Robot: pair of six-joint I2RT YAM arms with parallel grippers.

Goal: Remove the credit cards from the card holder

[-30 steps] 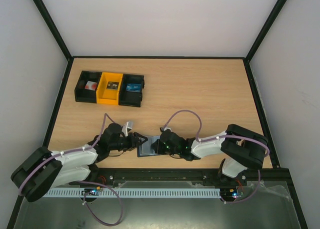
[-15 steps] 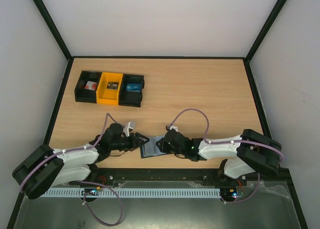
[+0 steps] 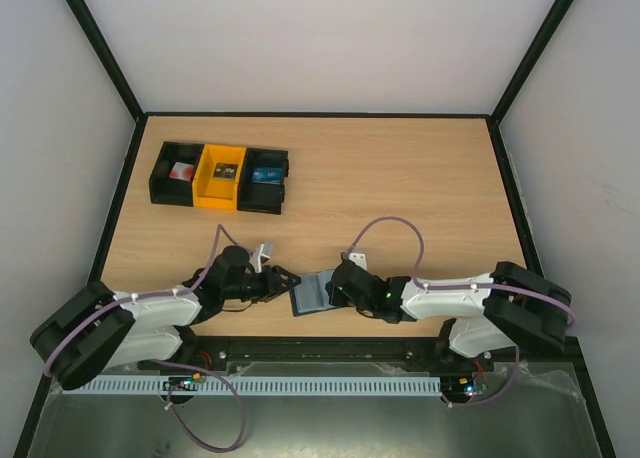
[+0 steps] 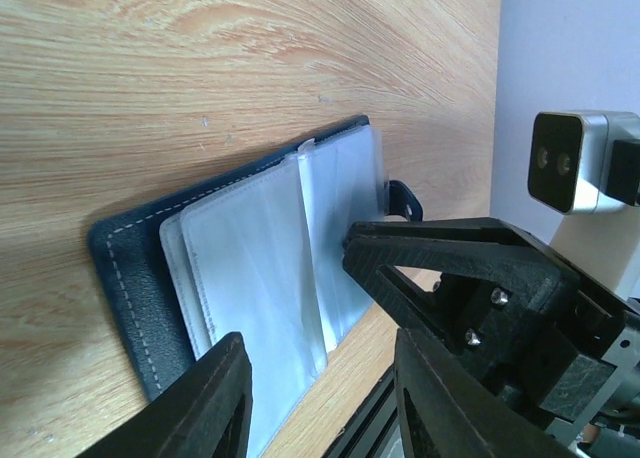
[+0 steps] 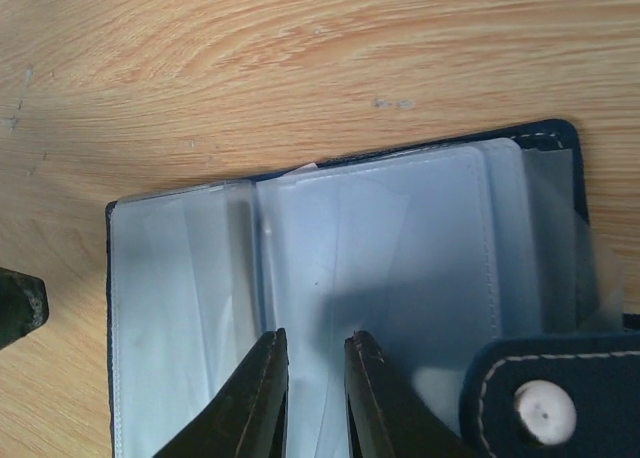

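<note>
Card holder [image 5: 340,268] open, flat — right hand [image 5: 315,343] over it.

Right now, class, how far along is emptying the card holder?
Done: the card holder lies open, its visible sleeves look empty, and a bluish card lies in a black bin. In hand: right claw over the sleeves, left claw open beside. Left: checking hidden sleeves.

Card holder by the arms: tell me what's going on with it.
The card holder lies open near the front edge of the table. No card shows in its clear sleeves. The right gripper is right over the sleeves, fingers a little apart. The left gripper hangs partly open beside the holder, gripping nothing. Three bins at the far left hold small items.
</note>
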